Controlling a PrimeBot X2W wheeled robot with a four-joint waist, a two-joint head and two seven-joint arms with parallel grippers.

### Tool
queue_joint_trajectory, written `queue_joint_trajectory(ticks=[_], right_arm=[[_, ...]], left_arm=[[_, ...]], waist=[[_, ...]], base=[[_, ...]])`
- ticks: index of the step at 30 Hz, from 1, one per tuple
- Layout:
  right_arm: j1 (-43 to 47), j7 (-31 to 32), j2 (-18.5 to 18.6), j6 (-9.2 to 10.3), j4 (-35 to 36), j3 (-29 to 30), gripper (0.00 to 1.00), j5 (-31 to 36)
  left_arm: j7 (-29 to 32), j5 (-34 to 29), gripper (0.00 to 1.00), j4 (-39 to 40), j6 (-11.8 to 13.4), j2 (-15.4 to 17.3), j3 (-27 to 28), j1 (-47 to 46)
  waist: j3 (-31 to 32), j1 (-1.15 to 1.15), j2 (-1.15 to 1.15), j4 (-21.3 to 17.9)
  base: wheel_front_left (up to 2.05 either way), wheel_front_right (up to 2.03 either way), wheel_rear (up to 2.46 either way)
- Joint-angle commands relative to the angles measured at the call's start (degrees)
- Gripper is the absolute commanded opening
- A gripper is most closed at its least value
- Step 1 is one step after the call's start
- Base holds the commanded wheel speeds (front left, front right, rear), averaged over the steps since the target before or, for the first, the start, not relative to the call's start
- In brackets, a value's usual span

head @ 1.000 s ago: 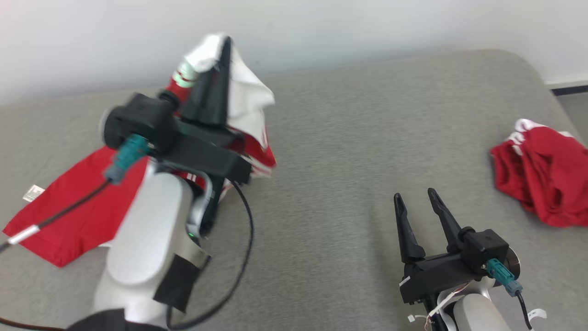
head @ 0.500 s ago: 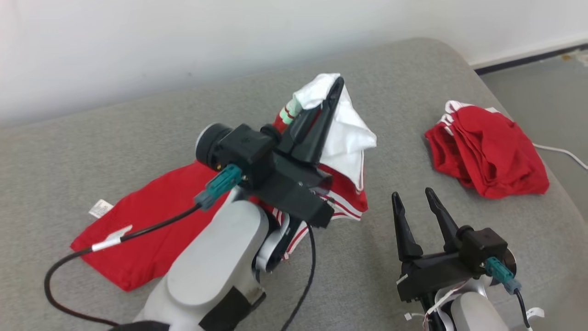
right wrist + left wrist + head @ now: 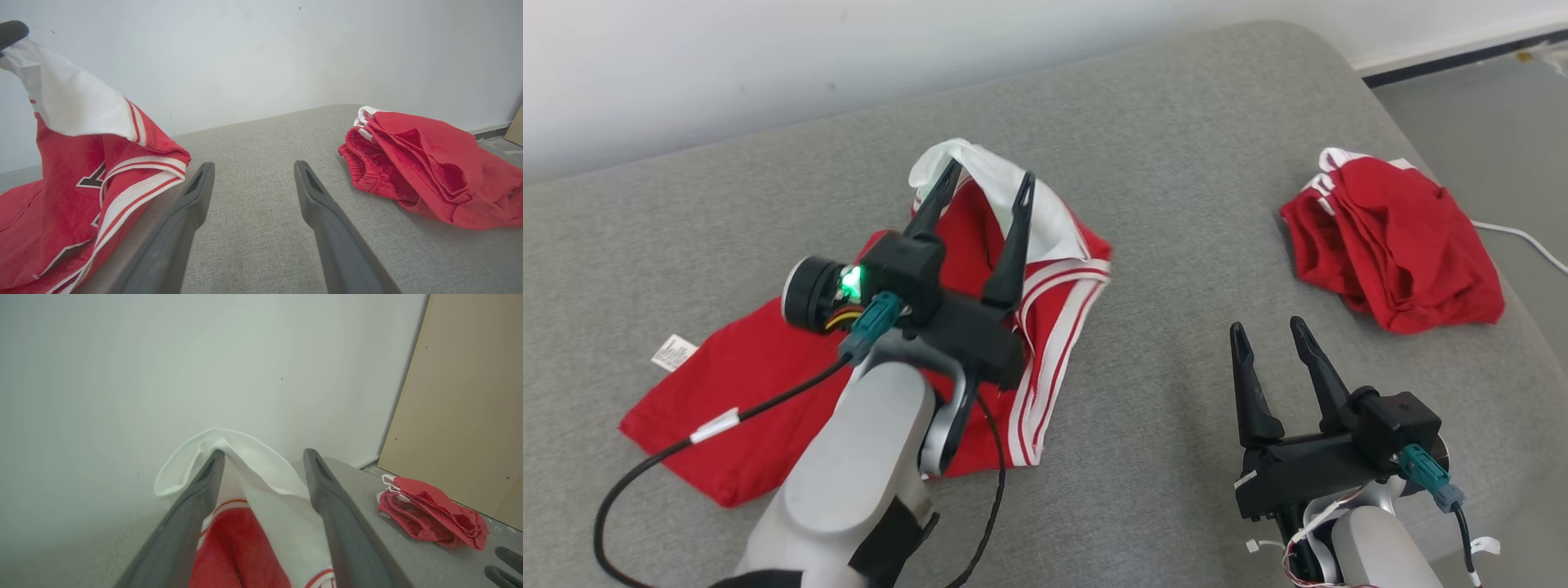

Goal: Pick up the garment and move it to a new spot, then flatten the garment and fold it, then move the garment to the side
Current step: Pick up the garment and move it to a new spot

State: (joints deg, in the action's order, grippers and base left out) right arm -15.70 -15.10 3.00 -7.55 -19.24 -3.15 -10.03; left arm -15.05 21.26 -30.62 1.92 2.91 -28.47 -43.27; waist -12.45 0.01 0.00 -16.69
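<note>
The garment (image 3: 752,384) is a red jersey with white stripes and a white lining, spread across the left half of the grey cushion (image 3: 1176,204). My left gripper (image 3: 992,170) stands open above its right end. A white fold of the garment (image 3: 237,539) hangs looped over the tip of one finger and sags between both. In the left wrist view the left gripper (image 3: 264,451) points at the wall. My right gripper (image 3: 1267,324) is open and empty, low over bare cushion to the right of the garment (image 3: 69,192). The right gripper (image 3: 254,164) touches nothing.
A second crumpled red cloth pile (image 3: 1396,253) lies near the cushion's right edge, also seen as the red pile (image 3: 429,163). A white wall runs behind. The floor (image 3: 1486,106) with a white cable (image 3: 1519,237) lies past the right edge. A beige panel (image 3: 470,396) stands at the far right.
The left gripper's jaws have opened and the raised white end of the garment has slumped lower, caught on one finger. The head camera has turned, shifting the whole picture. The right gripper stays open.
</note>
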Motion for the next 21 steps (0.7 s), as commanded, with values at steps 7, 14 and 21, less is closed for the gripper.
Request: queue_joint_trajectory(ticks=[7,14,21], right_arm=[[0.36,-0.03,-0.14,0.14,0.26,0.02,1.00,0.20],[1.47,-0.03,-0.14,0.14,-0.07,0.35,1.00,0.66],[3.38,-0.03,-0.15,0.14,-0.16,1.07,1.00,1.29]], left_arm=[[-0.18,-3.22,1.00,-0.46,-1.94,0.03,4.68,5.89],[-0.18,-6.32,1.00,3.10,-2.57,0.44,10.55,14.19],[-0.18,-9.35,1.00,8.63,-2.05,0.66,17.87,24.28]], waist=[[1.83,-0.01,0.00,2.98],[3.82,-0.01,0.00,4.76],[6.41,-0.01,0.00,6.35]], base=[[0.00,0.00,0.00],[0.00,0.00,0.00],[0.00,0.00,0.00]])
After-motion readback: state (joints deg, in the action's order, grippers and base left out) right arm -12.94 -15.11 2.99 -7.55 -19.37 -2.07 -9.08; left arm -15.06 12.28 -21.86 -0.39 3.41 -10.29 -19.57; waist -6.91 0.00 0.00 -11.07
